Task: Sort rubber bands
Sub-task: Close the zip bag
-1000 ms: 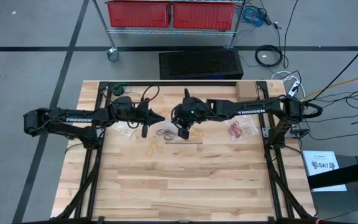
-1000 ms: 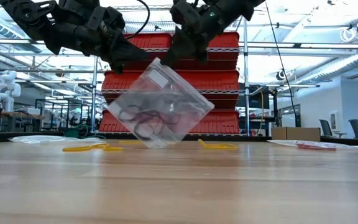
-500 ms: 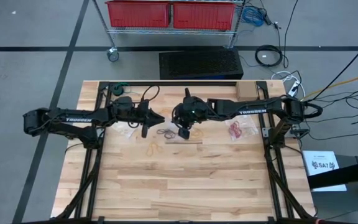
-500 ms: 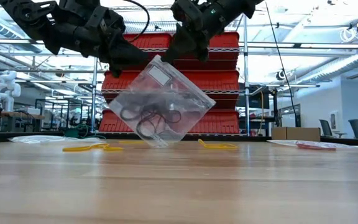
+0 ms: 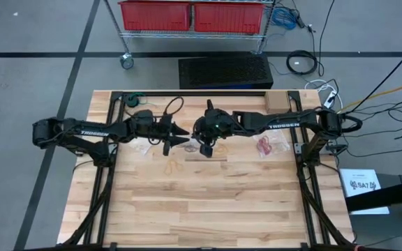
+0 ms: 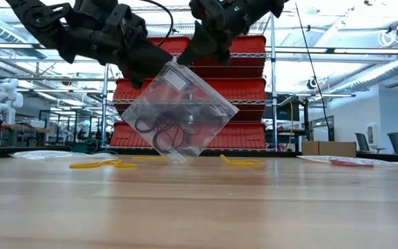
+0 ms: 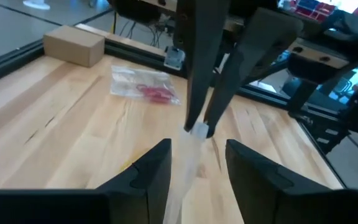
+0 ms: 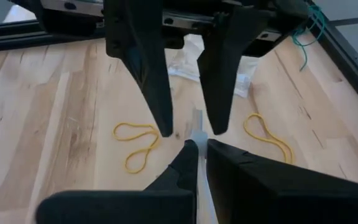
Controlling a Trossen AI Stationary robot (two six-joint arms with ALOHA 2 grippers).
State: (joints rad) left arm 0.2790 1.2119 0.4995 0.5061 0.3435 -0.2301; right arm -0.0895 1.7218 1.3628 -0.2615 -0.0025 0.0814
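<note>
Two dark robot arms are seen over the table. Three clear plastic bags are counted: one hanging bag with black rubber bands [image 6: 178,114], one flat bag with red bands [image 7: 143,87], one crumpled bag [image 8: 219,65]. Two yellowish tan rubber bands [image 8: 138,144] are seen lying loose in the right wrist view.

Readable: "TROSSEN" in white along the left arm [image 5: 95,130] and the right arm [image 5: 279,125]; "SA7" on a white sheet [image 5: 363,185].
</note>
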